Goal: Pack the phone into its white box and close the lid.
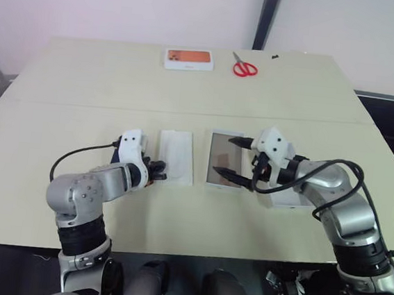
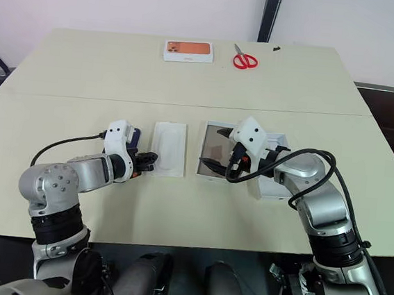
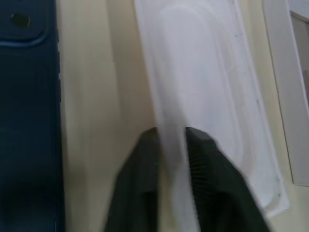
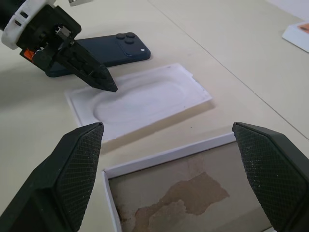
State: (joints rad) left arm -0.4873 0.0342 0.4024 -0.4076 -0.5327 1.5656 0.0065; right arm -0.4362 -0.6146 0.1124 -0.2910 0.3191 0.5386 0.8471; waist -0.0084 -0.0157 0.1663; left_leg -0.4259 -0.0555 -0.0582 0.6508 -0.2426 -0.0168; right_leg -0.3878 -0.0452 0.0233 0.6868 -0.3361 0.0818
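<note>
We saw the left gripper (image 2: 150,160) closed on the near left edge of a flat white insert card (image 2: 169,148), which lay flat on the beige table (image 2: 189,84) around its middle; in the left wrist view the two black fingers (image 3: 145,164) pinched the card's thin rim between them. The phone (image 4: 104,50), dark navy with its camera cluster facing up, lay on the table just beside the card on its left, largely hidden behind the left wrist in the head views. To the right of the card sat the white box (image 1: 223,160), an open shallow tray with a brownish patchy floor. The right gripper (image 1: 229,157) hovered above that tray with its jaws spread wide and nothing between them. Another white piece, probably the lid (image 2: 272,182), lay under the right forearm, just right of the tray; we could not tell which way up it was. Along the table's far edge rested a white box with orange print (image 1: 189,59) and red-handled scissors (image 1: 244,68), well apart from everything else.
</note>
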